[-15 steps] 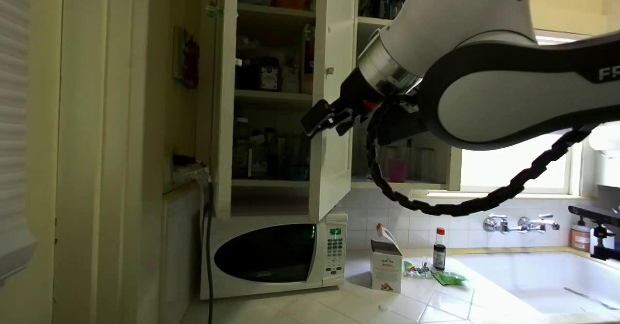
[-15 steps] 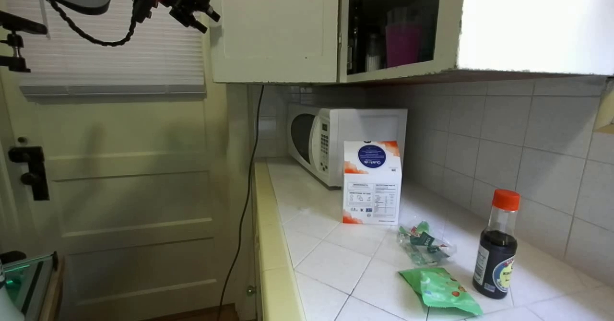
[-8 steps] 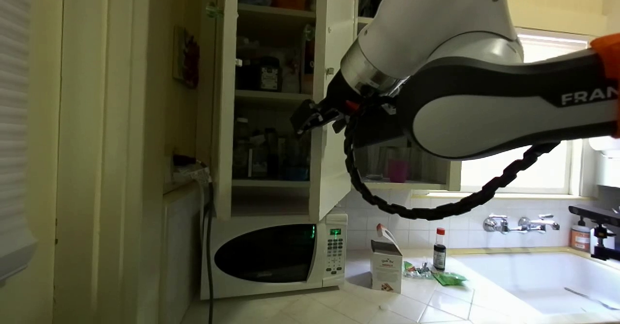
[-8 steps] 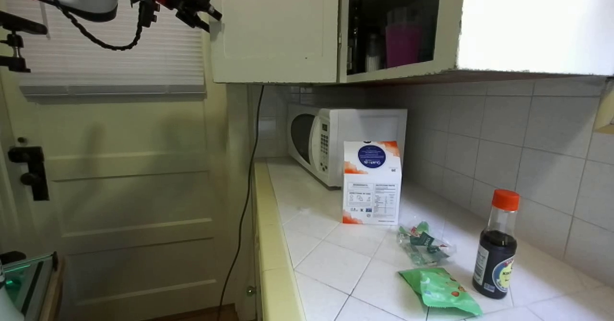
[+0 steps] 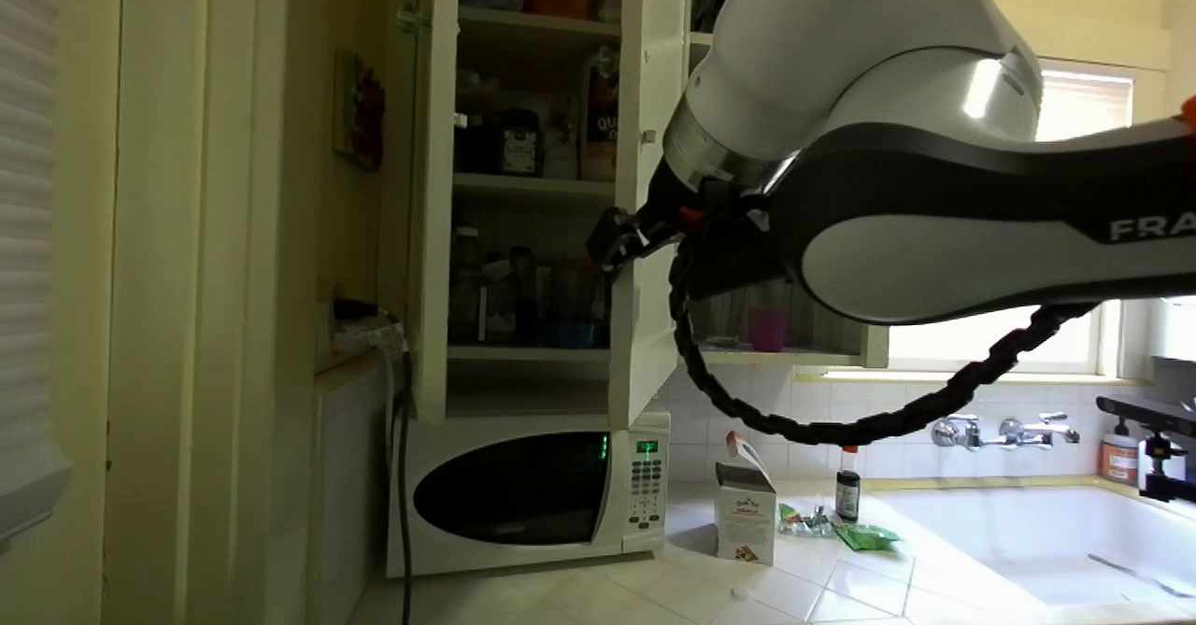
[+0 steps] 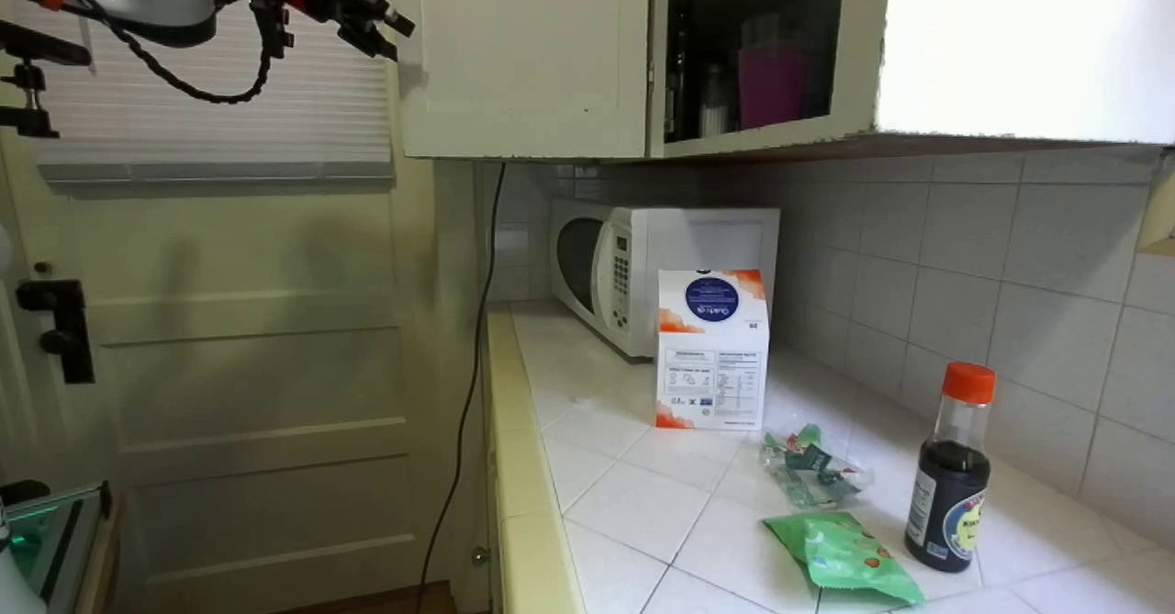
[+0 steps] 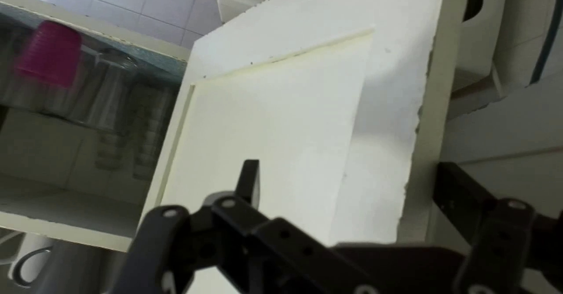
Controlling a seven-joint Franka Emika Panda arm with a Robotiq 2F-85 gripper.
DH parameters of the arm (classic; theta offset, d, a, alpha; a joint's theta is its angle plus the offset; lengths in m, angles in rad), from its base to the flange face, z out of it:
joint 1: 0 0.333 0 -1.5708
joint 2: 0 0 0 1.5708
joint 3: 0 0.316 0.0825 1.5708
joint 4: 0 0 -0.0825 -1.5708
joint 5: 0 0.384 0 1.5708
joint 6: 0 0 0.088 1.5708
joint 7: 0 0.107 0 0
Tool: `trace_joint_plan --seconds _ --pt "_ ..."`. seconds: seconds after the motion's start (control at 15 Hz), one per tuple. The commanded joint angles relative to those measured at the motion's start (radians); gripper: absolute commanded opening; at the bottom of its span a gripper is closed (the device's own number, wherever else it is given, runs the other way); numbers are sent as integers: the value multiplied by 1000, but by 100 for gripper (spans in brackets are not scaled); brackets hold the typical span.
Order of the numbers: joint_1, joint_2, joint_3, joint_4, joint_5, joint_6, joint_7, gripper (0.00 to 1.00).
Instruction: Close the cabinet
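Observation:
The cream-white cabinet [image 5: 533, 355] stands open above the counter, its shelves holding jars and bottles. One flat door [image 5: 645, 354] juts outward; it also shows in an exterior view [image 6: 528, 72] and in the wrist view [image 7: 281, 109]. A small catch [image 5: 647, 136] sits on its right face. My gripper [image 5: 621, 251] is open at the door's free edge; it also shows in an exterior view [image 6: 395, 38]. In the wrist view my gripper [image 7: 347, 179] has one finger before the panel and the other past the edge, appearing to touch it. The left cabinet panel [image 5: 436, 233] also stands out.
A white microwave [image 5: 523, 494] sits below the door. A carton [image 5: 745, 518], a red-capped sauce bottle [image 6: 950, 467] and a green packet [image 6: 840, 554] stand or lie on the counter. A pink cup [image 5: 766, 328] and glasses are in the right section. The sink [image 5: 1028, 550] is at right.
My gripper first moved left and lower around the door's edge, then back right. The door's free edge has swung slightly right, toward the section with the pink cup, showing more of the left shelves.

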Motion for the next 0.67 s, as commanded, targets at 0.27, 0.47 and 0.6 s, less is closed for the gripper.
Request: trace_joint_plan --seconds 0.27,0.47,0.6 --pt "4 -170 -23 -97 -33 -219 138 100" --pt "2 -202 -64 -123 -60 -300 169 100" --pt "-2 -200 -92 -129 -91 -333 192 100"
